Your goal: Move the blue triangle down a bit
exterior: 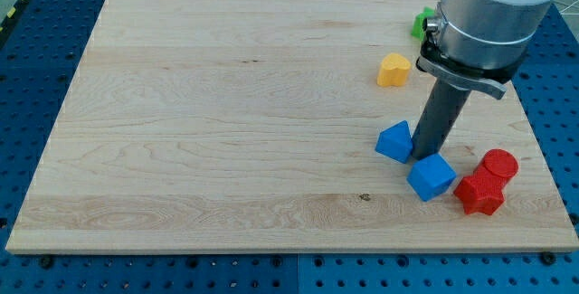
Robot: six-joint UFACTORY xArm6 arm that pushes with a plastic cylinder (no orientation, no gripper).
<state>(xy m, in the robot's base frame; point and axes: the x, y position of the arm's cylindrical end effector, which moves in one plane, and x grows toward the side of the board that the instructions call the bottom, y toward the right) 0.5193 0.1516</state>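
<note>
Camera view has my tip (pixel 423 156) wedged just right of the blue triangle (pixel 394 141), above the blue cube (pixel 431 177). No claw, bare rod. Triangle looks light, rigid, slidey; I'd push its upper edge.

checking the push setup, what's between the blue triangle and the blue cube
In the camera view, only my tip sits between the blue triangle and the blue cube, close against both.

Pale grained wooden board (pixel 226 104); matt dark rod (pixel 441 118).
</note>
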